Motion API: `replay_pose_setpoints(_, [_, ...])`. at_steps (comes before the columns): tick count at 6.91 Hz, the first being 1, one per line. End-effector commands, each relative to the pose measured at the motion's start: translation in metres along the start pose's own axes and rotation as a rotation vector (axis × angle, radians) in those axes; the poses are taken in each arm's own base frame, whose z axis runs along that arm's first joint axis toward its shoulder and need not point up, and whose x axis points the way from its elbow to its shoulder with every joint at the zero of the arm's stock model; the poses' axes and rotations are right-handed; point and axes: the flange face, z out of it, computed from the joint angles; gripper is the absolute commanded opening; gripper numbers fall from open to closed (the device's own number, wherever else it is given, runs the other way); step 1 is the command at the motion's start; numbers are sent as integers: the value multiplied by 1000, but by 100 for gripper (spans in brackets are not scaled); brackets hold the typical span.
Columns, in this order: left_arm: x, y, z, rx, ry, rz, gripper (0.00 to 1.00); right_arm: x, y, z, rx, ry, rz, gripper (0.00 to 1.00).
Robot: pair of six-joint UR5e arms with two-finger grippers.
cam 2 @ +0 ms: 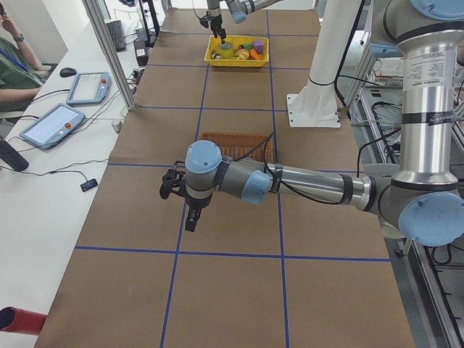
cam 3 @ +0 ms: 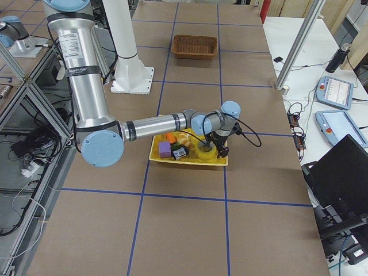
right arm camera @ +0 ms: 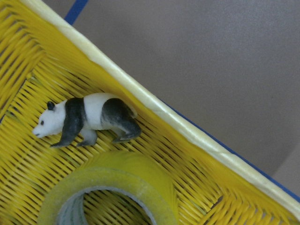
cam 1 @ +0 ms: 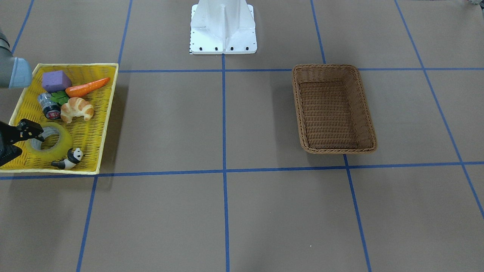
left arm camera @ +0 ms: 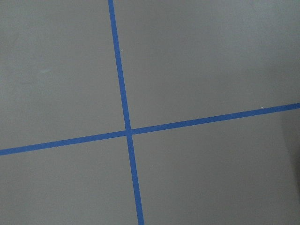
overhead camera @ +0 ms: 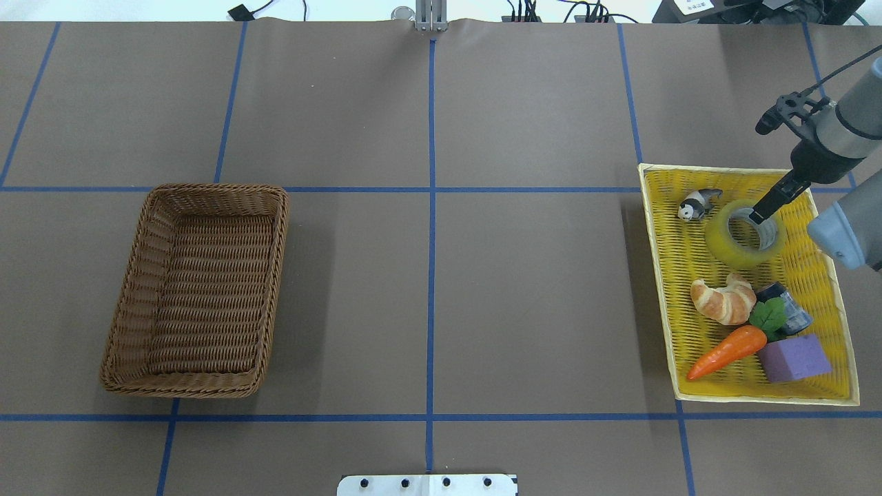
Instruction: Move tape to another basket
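The yellow tape roll [cam 1: 62,145] lies flat in the yellow tray [cam 1: 96,124], next to a panda figure [cam 1: 70,158]. It also shows in the overhead view [overhead camera: 727,241] and close up in the right wrist view [right arm camera: 136,176]. My right gripper [overhead camera: 763,212] is open and still above the roll, with no finger in its grey core yet. The brown wicker basket [overhead camera: 131,289] stands empty on the other side of the table. My left gripper [cam 2: 190,217] hovers over bare table beyond the basket; I cannot tell whether it is open or shut.
The tray also holds a croissant [overhead camera: 723,303], a carrot [overhead camera: 727,351], a purple block [overhead camera: 792,358] and a small silver-black cylinder [overhead camera: 789,313]. The robot's white base [cam 1: 223,26] stands between the tray and the basket.
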Motion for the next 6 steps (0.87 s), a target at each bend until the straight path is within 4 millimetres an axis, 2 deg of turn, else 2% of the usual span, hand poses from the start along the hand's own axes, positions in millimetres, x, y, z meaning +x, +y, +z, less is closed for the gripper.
replay_pose_setpoints(1, [0, 0, 1, -2, 0, -3, 98, 1, 3, 7, -15, 0, 5, 100])
replay_pose_setpoints(4, [0, 0, 1, 0, 0, -2, 98, 3, 11, 15, -31, -3, 10, 99])
replay_pose_setpoints(5, [0, 0, 0, 1, 0, -1, 98, 3, 11, 14, -30, -3, 13, 92])
replay_pose_setpoints(6, [0, 0, 0, 1, 0, 1, 98, 2, 10, 14, -30, -4, 15, 67])
